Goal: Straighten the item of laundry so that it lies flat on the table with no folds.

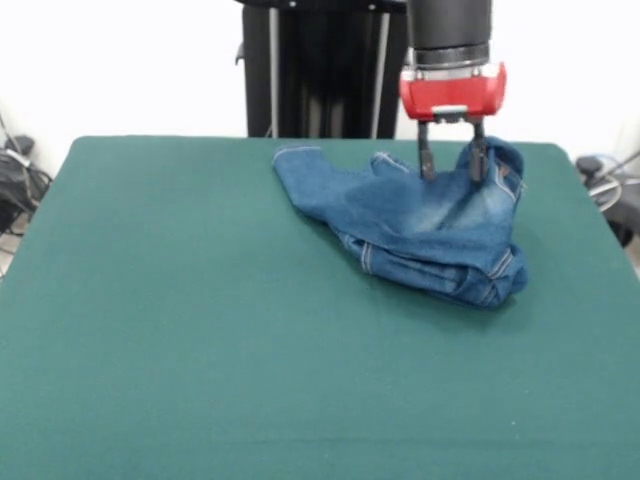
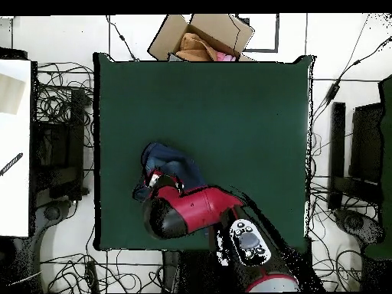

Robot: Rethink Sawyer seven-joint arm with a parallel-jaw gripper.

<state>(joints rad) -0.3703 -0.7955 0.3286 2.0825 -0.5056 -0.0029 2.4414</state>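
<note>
Clearly, little of the straightening is done. The small blue denim jeans with faded lighter patches and pale stitching (image 1: 420, 225) are seen in the front view as a crumpled heap in the upper right of the frame, on the large rectangular table covered in plain dark green cloth (image 1: 200, 330). One narrow part is stretched out flat toward the upper middle of the frame, while the lower right of the heap is doubled over itself in thick stacked layers, with hems and seams showing along the folded edge. A raised hump is seen at the upper right of the garment.

The red and black gripper with two dark fingers (image 1: 452, 163) is held at a tilt over that hump, its fingers parted by a modest gap, their tips down at the denim. Cloth appears to rise between and beside the tips, but whether any of it is actually pinched cannot be told; nothing is seen lifted clear of the table.

In the overhead view the jeans (image 2: 172, 164) are found in the lower left of the green table (image 2: 253, 115), partly hidden under the red arm, and the gripper (image 2: 164, 182) is barely seen past it.

It is judged that nearly everything is left: the stacked layers must be pulled apart, the legs drawn out, and the whole garment spread flat.
</note>
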